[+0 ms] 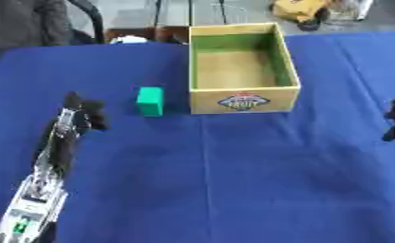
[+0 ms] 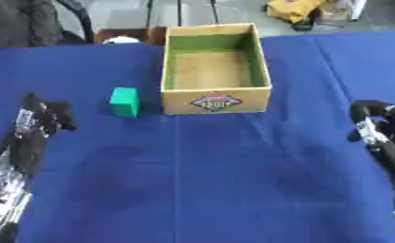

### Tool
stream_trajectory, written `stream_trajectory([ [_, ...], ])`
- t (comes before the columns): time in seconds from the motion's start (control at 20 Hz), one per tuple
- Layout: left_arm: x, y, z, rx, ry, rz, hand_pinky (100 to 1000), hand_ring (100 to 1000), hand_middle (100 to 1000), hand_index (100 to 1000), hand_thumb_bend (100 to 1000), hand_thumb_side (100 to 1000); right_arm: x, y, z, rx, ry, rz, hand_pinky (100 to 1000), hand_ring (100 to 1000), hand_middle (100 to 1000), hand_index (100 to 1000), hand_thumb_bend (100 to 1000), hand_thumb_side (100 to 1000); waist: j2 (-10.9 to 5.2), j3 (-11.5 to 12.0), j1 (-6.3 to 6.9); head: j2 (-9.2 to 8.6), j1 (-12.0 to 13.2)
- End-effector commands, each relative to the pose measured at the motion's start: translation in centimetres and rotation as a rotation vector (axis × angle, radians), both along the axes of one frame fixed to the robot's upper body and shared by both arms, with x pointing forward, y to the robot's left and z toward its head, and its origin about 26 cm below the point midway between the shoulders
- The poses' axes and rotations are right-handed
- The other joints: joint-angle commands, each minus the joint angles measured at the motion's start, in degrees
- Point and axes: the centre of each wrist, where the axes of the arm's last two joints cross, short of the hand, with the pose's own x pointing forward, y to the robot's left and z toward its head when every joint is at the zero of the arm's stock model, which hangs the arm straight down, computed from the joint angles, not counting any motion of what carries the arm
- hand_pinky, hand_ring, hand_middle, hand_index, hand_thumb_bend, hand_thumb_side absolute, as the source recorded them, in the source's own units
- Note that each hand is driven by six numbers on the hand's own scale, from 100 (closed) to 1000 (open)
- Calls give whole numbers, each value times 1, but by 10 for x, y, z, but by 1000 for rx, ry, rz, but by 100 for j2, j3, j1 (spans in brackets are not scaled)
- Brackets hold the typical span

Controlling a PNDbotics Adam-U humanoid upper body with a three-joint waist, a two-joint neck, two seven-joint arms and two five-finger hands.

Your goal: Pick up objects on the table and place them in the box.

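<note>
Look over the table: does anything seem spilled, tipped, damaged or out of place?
Nothing stands out. The green block stands upright on the blue cloth, just left of the open box, which sits square and looks empty. Both hands, left and right, touch neither.

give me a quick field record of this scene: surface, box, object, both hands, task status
surface: table under blue cloth
box: open wooden box, green inner walls, logo on front, nothing visible inside
object: green block, upright on the cloth, just left of the box, apart from it
left hand: left of the block, not touching it, holds nothing
right hand: at the right edge, fingers curled, holds nothing
task status: block not yet picked up
</note>
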Motion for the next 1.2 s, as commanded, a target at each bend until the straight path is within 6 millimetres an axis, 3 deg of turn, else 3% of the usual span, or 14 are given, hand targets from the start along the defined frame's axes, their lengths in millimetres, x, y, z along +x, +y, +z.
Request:
stream_trajectory([
  [0.05,0,5,9,20,-28,6,602,533,506,697,557,978,1,-2,10,-2,-35,1,481,433,577,750,369,613,-94,-9,-12,-37,-4],
  [0.4,2,10,18,58,-50,11,603,536,509,698,560,944,0,-2,10,-2,-33,0,481,433,577,750,370,612,-116,-6,-8,-41,-9],
  [0.65,9,21,45,198,-106,20,612,563,535,714,551,842,0,-3,9,-5,-28,-1,481,433,577,750,370,612,-145,-6,-2,-18,-22],
  [0.7,11,23,52,246,-114,19,621,580,554,727,570,886,0,-3,8,-6,-27,-1,481,433,577,750,370,612,-151,-5,-1,-14,-21],
  [0.75,13,26,62,318,-124,11,628,590,567,736,580,743,0,-3,8,-7,-26,-1,481,433,577,750,370,612,-163,-7,3,-6,-22],
  [0.9,22,34,92,561,-129,-18,659,623,612,774,605,638,-1,-3,7,-10,-22,2,481,433,577,750,371,613,-194,-16,12,14,-23],
  [1.2,40,40,154,1113,-109,-69,707,683,688,800,683,570,-1,-3,5,-17,-13,10,481,433,576,750,371,613,-255,-82,32,43,24],
])
